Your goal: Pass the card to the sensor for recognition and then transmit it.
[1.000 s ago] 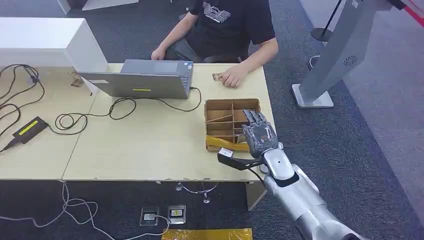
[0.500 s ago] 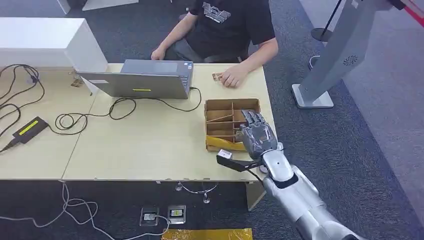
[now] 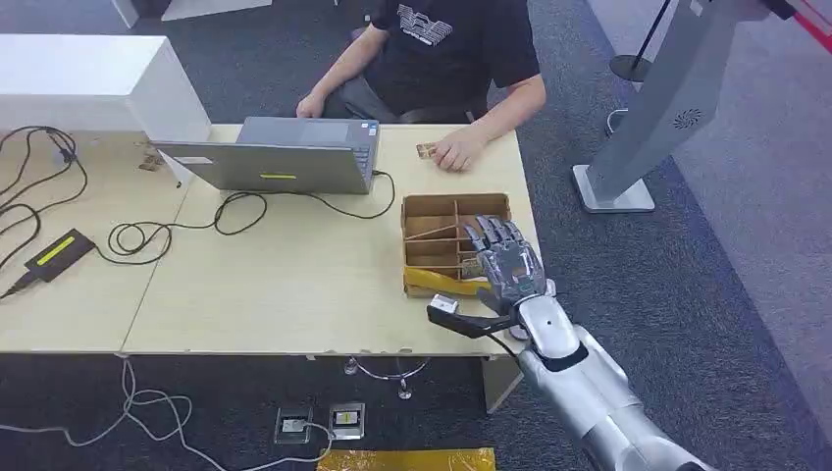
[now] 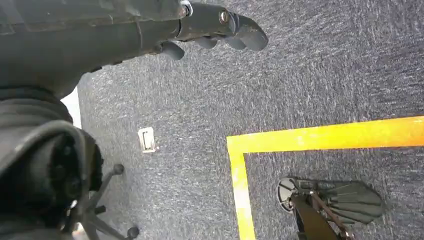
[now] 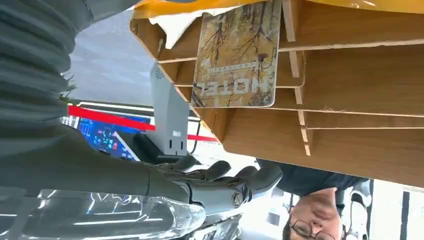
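A dark grey carpet (image 3: 687, 285) covers the office floor, and on it stands a pale wooden table (image 3: 294, 285) where a person (image 3: 442, 59) in a black T-shirt sits on the far side, one hand resting on the tabletop by a small card-like object too small to make out. A white cabinet (image 3: 88, 83) stands at the table's far left, and a grey stand (image 3: 648, 128) rises from the carpet to the right. An open laptop (image 3: 280, 157) faces the person, its black cable (image 3: 245, 208) looping across the table. A small black power adapter with a yellow-green label lies near the table's left end, well apart from the box. Near the table's right end sits a brown divided box (image 3: 432, 245), and the robot's right hand (image 3: 505, 263) hovers over its right side with fingers spread apart and extended, holding nothing. In the right wrist view, the card (image 5: 237, 55), printed with a tree pattern and the word HOTEL, leans against the wooden dividers inside the box, apart from the dark fingers (image 5: 245, 180). The left hand (image 4: 200, 27) hangs above the carpet beside a yellow floor line (image 4: 320, 140), its fingers loosely extended and holding nothing.
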You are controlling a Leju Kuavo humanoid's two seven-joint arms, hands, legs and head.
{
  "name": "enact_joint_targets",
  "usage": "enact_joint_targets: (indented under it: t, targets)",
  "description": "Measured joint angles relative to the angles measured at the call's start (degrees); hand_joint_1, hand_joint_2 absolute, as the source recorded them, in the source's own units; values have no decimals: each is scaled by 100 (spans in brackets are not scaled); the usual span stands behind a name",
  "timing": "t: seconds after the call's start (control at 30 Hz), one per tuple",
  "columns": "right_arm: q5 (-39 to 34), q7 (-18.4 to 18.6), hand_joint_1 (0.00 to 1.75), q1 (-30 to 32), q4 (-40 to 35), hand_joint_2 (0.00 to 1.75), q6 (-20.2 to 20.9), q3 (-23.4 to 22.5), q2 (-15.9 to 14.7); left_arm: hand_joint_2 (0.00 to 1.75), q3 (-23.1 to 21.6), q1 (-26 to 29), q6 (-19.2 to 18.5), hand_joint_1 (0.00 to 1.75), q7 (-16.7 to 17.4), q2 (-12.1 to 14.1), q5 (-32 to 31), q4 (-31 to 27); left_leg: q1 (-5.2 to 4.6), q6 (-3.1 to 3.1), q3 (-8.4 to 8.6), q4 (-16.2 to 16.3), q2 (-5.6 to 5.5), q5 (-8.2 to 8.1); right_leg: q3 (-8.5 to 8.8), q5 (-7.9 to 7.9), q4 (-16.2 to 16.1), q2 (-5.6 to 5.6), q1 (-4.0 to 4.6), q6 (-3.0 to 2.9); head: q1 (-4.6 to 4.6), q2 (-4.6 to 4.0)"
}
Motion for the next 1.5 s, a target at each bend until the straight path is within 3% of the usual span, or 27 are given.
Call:
enact_joint_targets:
  t: [0.3,0.63,0.77,0.83,0.9,1.07,1.5]
  targets:
    - [-37,0,0,14,-46,175,94,2,-13,0,-17,-1,2,0,39,2,11,0,0,0,0,0,0,0,0,0,0,0,0,0,-2,0]
    - [-79,4,0,13,-138,175,965,37,-9,0,-28,-2,-2,0,39,13,-35,0,0,0,-1,0,0,0,0,0,0,0,0,0,-2,0]
    - [-79,4,0,13,-138,175,966,37,-9,0,-28,-1,-2,0,39,13,-35,0,0,0,-1,0,0,0,0,0,0,0,0,0,-2,0]
    - [-52,9,0,-1,-221,175,1198,74,-11,0,-28,-2,-2,0,39,15,-33,0,0,0,0,0,0,0,0,0,0,0,0,0,-2,0]
    - [13,57,0,-131,-521,175,1679,157,-67,0,-37,-2,-11,0,39,26,-33,0,0,0,0,0,0,0,0,0,0,0,0,0,-2,0]
    - [33,72,0,-305,-809,175,2076,186,-179,0,-37,-2,-83,0,11,31,-35,0,-1,-2,0,0,0,1,0,2,0,0,0,-2,-2,0]
    - [188,-37,0,-815,-1078,175,2092,391,-330,0,-148,-1,-94,0,-114,33,0,0,1,-2,0,0,0,2,0,2,0,0,1,-3,-2,0]
